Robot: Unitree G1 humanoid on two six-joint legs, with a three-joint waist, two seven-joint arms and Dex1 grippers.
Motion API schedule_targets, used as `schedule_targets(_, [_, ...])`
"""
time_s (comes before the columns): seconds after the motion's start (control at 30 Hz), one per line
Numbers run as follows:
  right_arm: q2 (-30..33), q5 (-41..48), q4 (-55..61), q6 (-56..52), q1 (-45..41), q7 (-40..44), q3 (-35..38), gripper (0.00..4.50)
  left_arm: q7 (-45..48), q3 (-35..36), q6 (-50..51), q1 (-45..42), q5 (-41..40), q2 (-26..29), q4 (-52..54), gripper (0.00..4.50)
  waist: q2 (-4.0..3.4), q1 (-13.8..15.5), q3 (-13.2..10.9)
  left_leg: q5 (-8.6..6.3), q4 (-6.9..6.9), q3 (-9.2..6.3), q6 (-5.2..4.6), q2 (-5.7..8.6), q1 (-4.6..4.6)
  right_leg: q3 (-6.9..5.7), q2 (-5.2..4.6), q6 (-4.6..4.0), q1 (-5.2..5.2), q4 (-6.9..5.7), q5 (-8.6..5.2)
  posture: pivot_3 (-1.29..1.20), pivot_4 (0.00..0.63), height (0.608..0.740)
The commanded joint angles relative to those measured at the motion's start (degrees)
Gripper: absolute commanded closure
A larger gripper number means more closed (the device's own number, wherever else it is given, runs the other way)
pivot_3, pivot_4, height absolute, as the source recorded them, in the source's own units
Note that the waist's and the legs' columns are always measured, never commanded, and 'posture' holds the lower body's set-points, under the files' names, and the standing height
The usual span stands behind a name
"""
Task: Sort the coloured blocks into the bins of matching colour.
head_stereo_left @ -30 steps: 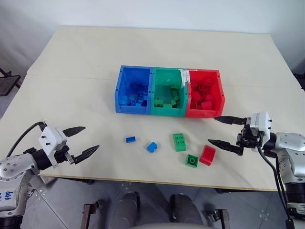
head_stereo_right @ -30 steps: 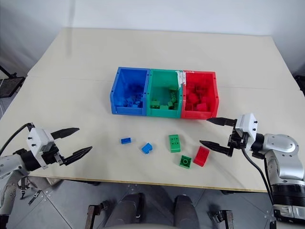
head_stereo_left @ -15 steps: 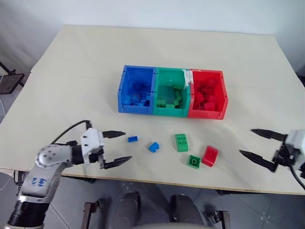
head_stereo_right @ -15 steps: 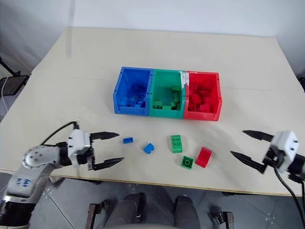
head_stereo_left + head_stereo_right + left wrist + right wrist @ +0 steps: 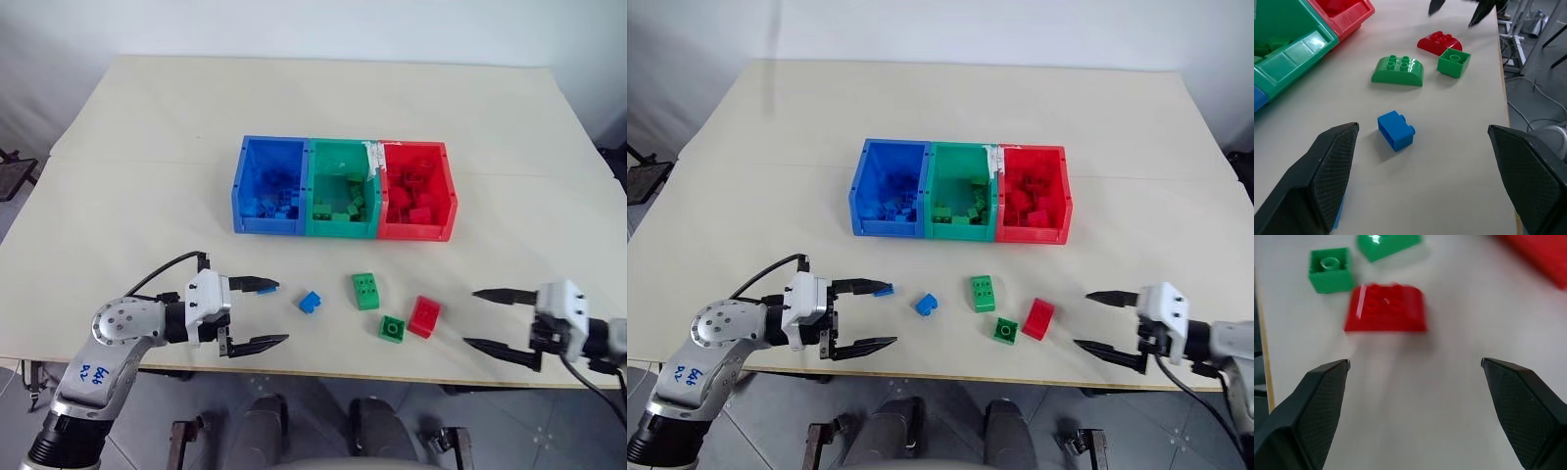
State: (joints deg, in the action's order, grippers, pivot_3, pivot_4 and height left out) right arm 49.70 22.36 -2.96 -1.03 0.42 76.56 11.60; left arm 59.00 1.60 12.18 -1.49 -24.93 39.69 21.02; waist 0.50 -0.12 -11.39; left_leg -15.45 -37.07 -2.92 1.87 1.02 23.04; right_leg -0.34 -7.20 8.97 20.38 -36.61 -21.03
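Bricks await sorting on a pale counter [image 5: 147, 176], with the row of three joined bins [image 5: 343, 186] as landmark: blue, green and red, each already holding bricks of its own colour. Head views: nearer the robot than the bins lie a small blue brick [image 5: 311, 302], a long green brick [image 5: 366, 291], a square green brick [image 5: 393, 328] and a red brick [image 5: 424, 315], the last two almost touching. The left hand [image 5: 257, 313], fingers apart, has another blue brick [image 5: 884, 290] at its upper fingertip; the right hand [image 5: 502, 321], fingers apart and empty, sits to the right of the red brick. Left wrist view: the blue brick [image 5: 1396, 130] lies between the spread fingers, clear on all sides. Right wrist view: the red brick [image 5: 1386, 307] faces the open fingers. Bricks look light, rigid and smooth; flat opposite sides probably offer the surest hold. Only the square green brick crowds the red one.
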Motion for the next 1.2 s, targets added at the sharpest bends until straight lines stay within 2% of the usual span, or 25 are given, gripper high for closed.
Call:
schedule_targets(0.03, [-1.8,-2.3,0.0,-1.1,-3.6,-2.2,-4.0,0.00,-0.3,1.5,0.9,1.8,-1.7,1.0,4.2,0.01,0.00,0.2,0.0,0.00,0.01,-0.02,0.00,0.00,0.01,0.00,0.00,0.00,0.00,0.01,0.00,0.00,0.150,0.740])
schedule_targets(0.23, [-5.0,-4.9,-3.8,0.1,-6.6,-4.1,-8.6,0.00,-1.1,3.2,1.6,3.6,-1.9,1.9,5.7,0.01,0.00,0.2,0.0,-0.01,0.04,-0.10,-0.01,0.08,0.04,-0.03,-0.04,0.00,-0.01,0.07,0.00,0.00,0.150,0.740])
schedule_targets(0.27, [-5.4,-5.2,-4.2,0.5,-6.5,-4.2,-9.2,0.18,-1.2,3.4,1.6,3.6,-1.8,2.0,5.6,0.00,0.01,0.1,0.0,-0.01,0.03,-0.09,-0.01,0.07,0.04,-0.03,-0.03,0.00,-0.01,0.08,0.00,0.00,0.150,0.740])
schedule_targets(0.33, [-5.9,-5.4,-4.5,1.0,-6.1,-4.3,-9.6,0.62,-1.2,3.7,1.4,3.6,-1.7,2.0,5.4,0.00,0.02,0.1,0.0,-0.01,0.02,-0.09,-0.01,0.06,0.02,-0.04,-0.02,0.00,-0.03,0.08,0.00,0.00,0.150,0.740])
schedule_targets(0.57, [-6.5,-4.0,-5.0,2.2,-6.2,-3.5,-9.6,2.92,-1.2,3.4,0.8,2.0,-1.1,1.9,3.7,0.00,0.03,0.1,0.0,-0.01,0.04,-0.09,-0.01,0.04,0.01,-0.04,0.00,0.00,-0.03,0.08,0.00,0.00,0.150,0.740])
schedule_targets(0.6, [-6.6,-3.8,-5.1,2.5,-6.2,-3.5,-9.5,3.11,-1.2,3.3,0.6,1.9,-1.0,1.9,3.5,0.00,0.03,0.1,0.0,-0.01,0.03,-0.09,-0.01,0.04,0.01,-0.05,0.01,0.00,-0.04,0.08,0.00,0.00,0.150,0.740])
schedule_targets(0.9, [-5.6,-0.6,-7.3,3.3,-7.8,-2.6,-6.4,3.11,-1.5,3.2,-0.2,1.3,-0.5,1.6,2.6,0.00,0.03,0.1,0.0,-0.01,0.02,-0.07,-0.01,0.04,0.02,-0.04,0.00,0.00,-0.04,0.08,0.00,0.00,0.150,0.740])
schedule_targets(1.07, [-3.7,5.7,-4.2,-0.4,-8.7,-2.2,-0.4,3.11,-1.9,3.8,-0.8,1.6,-0.2,1.6,1.9,0.00,-0.01,0.1,0.0,-0.01,0.02,-0.07,-0.01,0.05,0.03,-0.04,-0.02,0.01,-0.03,0.07,0.01,0.00,0.150,0.740])
schedule_targets(1.2, [-3.9,9.4,-1.6,-6.2,-14.0,-7.6,3.7,3.11,-2.3,4.1,-2.0,1.3,0.1,1.3,0.0,0.00,-0.03,-0.1,0.0,-0.01,0.03,-0.06,-0.01,0.02,0.03,-0.04,0.00,0.01,-0.02,0.08,0.01,0.00,0.150,0.740])
